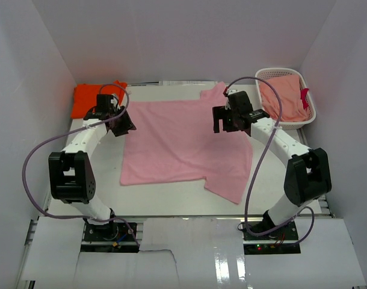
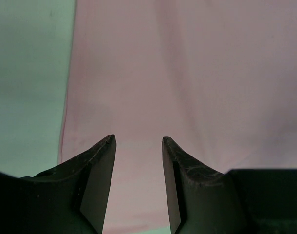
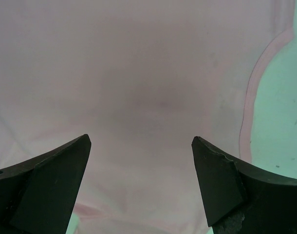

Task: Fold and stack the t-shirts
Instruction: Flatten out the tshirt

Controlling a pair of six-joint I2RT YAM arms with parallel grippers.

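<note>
My left gripper (image 2: 139, 140) hangs part-open and empty, my right gripper (image 3: 141, 139) gapes wide, both over the soft pink shirt (image 1: 177, 141) spread flat and smooth.

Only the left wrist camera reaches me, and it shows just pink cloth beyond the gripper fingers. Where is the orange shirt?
Observer: The orange t-shirt lies folded at the far left corner of the table, beyond the left gripper.
Operator: And the other arm?
Observer: The right gripper is open over the right half of the spread pink t-shirt, holding nothing.
</note>
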